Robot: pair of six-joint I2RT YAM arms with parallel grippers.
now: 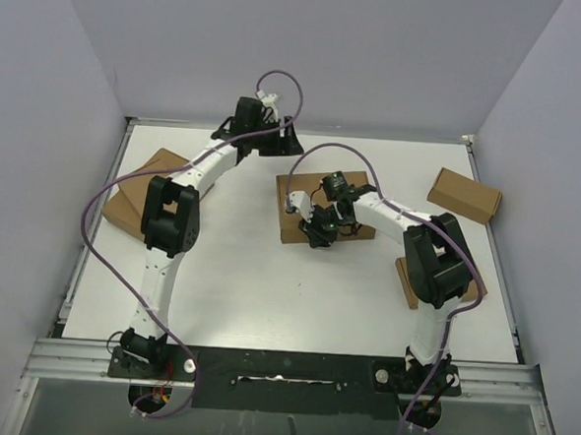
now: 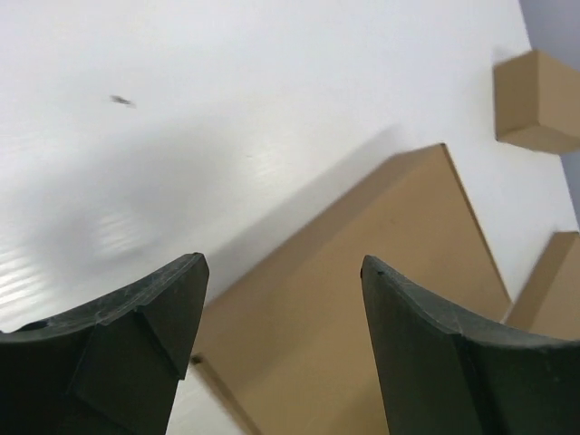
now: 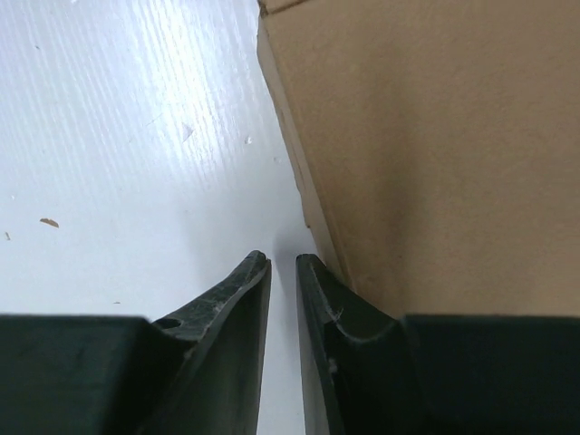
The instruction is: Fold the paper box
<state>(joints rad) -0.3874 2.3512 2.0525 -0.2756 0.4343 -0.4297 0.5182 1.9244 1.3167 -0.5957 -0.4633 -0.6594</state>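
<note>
The paper box [image 1: 288, 229] is a plain brown cardboard piece lying closed and flat in the middle of the table. My right gripper [image 1: 315, 239] is low at its near edge. In the right wrist view the box's wall [image 3: 426, 154] stands just right of my right gripper [image 3: 282, 257], whose fingers are parted by a narrow slit with only white table between them. My left gripper [image 1: 285, 143] hovers at the back of the table. It is open [image 2: 281, 261] with nothing between its fingers, and the box's top [image 2: 362, 299] lies beyond them.
A small brown box [image 1: 464, 196] [image 2: 535, 100] lies at the back right. Another flat brown box [image 1: 134, 200] sits at the left, partly under the left arm. A third [image 1: 405, 281] [image 2: 557, 290] lies beneath the right arm. Grey walls enclose the white table [image 1: 257, 284].
</note>
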